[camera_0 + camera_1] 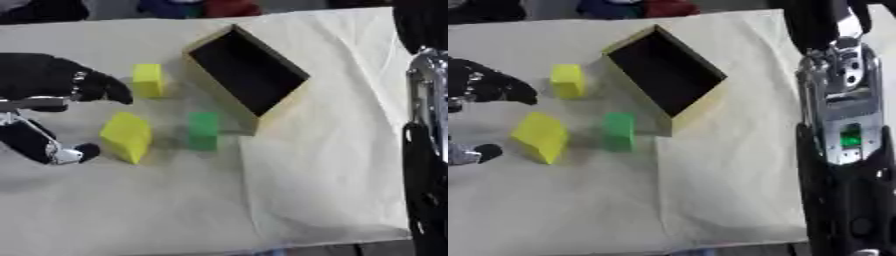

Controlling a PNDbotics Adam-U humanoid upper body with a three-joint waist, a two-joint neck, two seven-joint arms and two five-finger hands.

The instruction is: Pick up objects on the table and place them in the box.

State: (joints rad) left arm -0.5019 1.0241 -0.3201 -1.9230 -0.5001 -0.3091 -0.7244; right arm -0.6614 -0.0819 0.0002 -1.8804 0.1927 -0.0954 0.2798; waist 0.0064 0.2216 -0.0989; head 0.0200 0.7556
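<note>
The large yellow block (127, 136) lies nearest, left of the box (248, 75), just beside the left hand (52, 95), whose spread thumb and fingers stop short of it without holding anything. The green block (203, 130) stands between that block and the box's near corner. Farther back, a small yellow block (150, 79) sits left of the box. The left hand is farther away than the right arm (846, 130), whose hand is unseen.

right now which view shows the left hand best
The left eye view: the left hand shows more fully there, fingers and thumb spread open beside the large yellow block. The right eye view crops it at the left edge, showing only fingertips and part of the thumb.
</note>
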